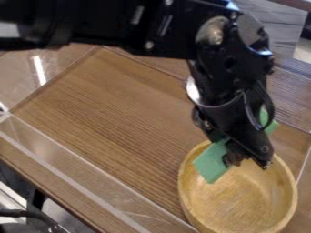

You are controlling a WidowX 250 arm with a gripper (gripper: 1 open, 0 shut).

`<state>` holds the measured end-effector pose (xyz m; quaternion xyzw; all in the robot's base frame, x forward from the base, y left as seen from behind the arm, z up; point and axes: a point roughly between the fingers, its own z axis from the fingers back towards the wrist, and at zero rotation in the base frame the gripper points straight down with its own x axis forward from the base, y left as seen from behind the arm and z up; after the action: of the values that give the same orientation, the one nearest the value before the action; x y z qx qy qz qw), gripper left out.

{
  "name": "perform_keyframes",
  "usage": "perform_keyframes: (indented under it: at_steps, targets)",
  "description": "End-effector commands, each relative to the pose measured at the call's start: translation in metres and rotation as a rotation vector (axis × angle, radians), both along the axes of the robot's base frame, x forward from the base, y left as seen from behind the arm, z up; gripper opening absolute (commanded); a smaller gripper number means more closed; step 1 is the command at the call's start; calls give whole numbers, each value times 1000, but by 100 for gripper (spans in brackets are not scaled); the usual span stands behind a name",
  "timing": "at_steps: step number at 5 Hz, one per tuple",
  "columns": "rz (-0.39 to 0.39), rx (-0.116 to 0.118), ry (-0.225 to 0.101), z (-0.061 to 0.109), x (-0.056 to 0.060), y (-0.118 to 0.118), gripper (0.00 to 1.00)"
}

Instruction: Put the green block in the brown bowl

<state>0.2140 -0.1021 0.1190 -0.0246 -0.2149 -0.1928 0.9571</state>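
Black robot hand closed on green rectangular block, block tilted, above upper left part of round light-brown wooden bowl. Bowl on brown wood-grained bench; black arm reaching across top of view.

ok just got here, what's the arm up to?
The black robot arm's gripper has the green block and holds it tilted over the brown bowl. The block's lower end sits above the bowl's interior, near its upper-left rim in the view. It doesn't look released yet, so the drop into the bowl seems to be what's left.
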Motion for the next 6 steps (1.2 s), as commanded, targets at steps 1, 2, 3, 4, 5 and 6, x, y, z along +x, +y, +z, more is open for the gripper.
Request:
perform_keyframes:
  at_steps: [1,2,3,4,5,6]
  targets:
    - [16,-29,-35,4,8,3,0]
    - [24,-39,-25,-4,10,6,0]
    - [34,-51,-13,-10,12,9,0]
    - [43,-63,0,-17,15,11,0]
    - [50,-73,12,-23,17,13,0]
    - [57,-83,23,-30,21,14,0]
